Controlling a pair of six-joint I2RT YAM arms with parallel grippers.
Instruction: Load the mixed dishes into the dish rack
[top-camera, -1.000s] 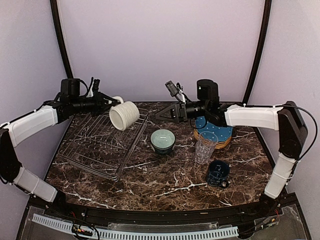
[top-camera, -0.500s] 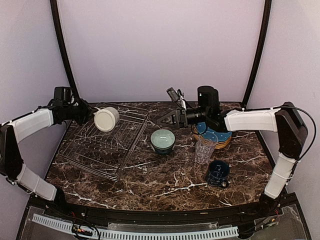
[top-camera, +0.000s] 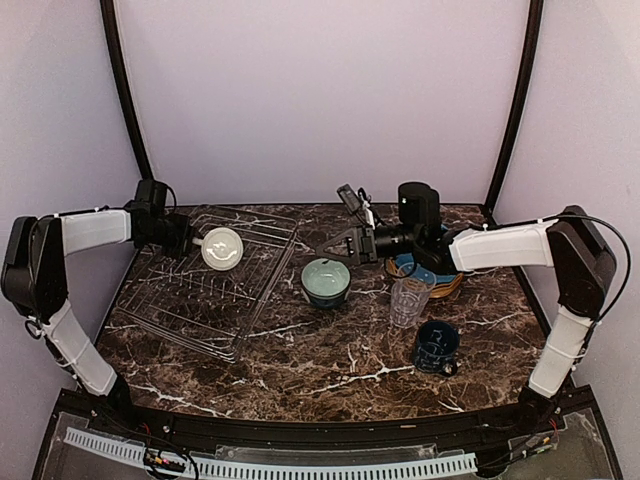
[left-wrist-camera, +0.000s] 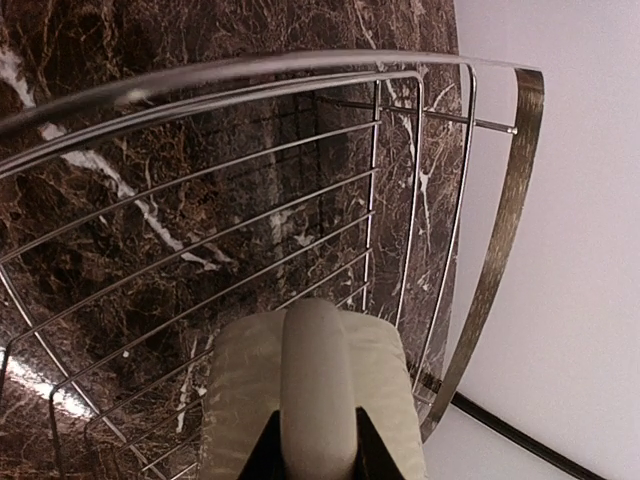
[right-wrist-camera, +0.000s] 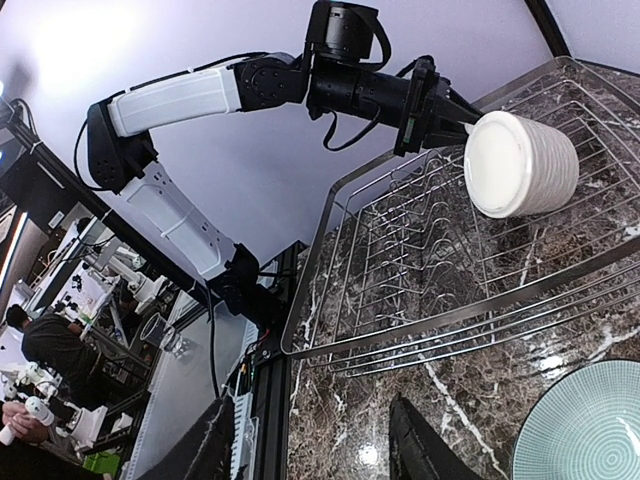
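At the left of the top view, the left gripper is pressed in on the handle of the cream mug. The left wrist view shows its dark fingers pinching the pale handle from both sides. The mug is held on its side, one round end turned toward the top camera, over the far part of the dish rack. The rack lies flat on the left half of the dark marble table. Whether the mug touches the wires cannot be told.

Just beside the rack's right rim, the pale-teal bowl stands upright on the table. Above it in the frame, the right gripper hangs with its fingers spread and nothing between them, pointing left toward the rack.

Further right, the clear ribbed glass stands upright near the stacked plates, a blue dotted one uppermost, partly hidden by the right arm. The dark blue mug stands at lower right, apart from the glass.
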